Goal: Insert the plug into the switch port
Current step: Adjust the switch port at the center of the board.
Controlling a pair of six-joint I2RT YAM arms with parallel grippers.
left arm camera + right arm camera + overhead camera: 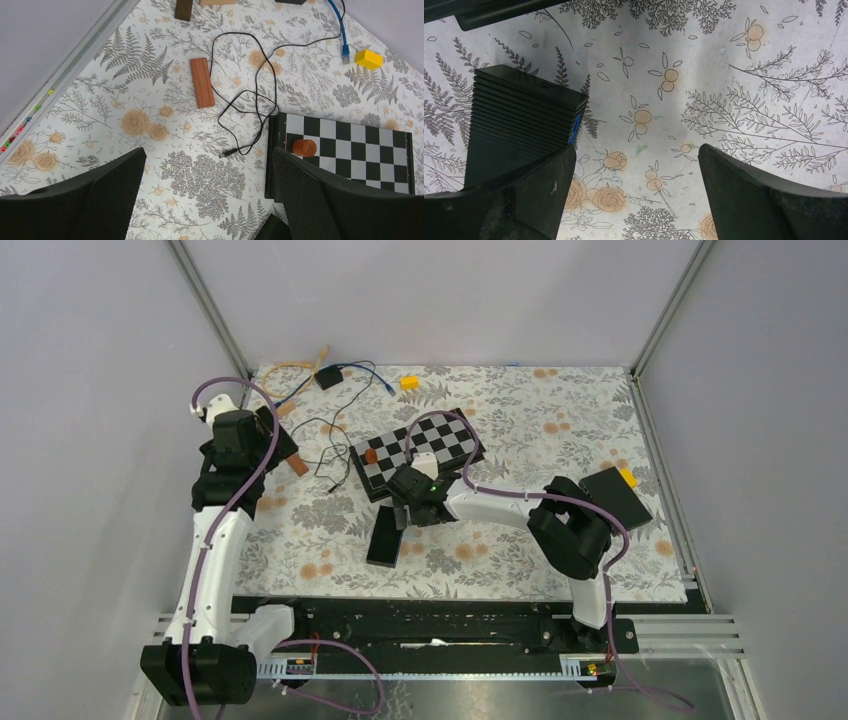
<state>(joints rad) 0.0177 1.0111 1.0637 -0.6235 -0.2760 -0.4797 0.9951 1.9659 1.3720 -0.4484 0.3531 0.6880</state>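
On the fern-and-rose printed cloth (520,410) covering the table, the switch (519,110) lies near the front centre, a flat black box with a ribbed, stepped top and a sliver of blue showing along one side. The right gripper (636,170) hangs just above the cloth beside it, its broad matte-black fingers (774,200) spread wide and empty. One finger overlaps the switch's lower end in the wrist view, and contact cannot be judged. The plug (345,51) is well apart at the far side: a small blue connector ending a glossy blue cable (339,22), just beside a yellow block (368,58). The left gripper (207,185) is likewise parted with nothing between its mesh-textured pads (115,190), above a thin black cable (257,85) lying in loose loops. Near this are a reddish wooden bar (201,82) and a black-and-white checkerboard (350,145) carrying a round brown wooden piece (304,148).
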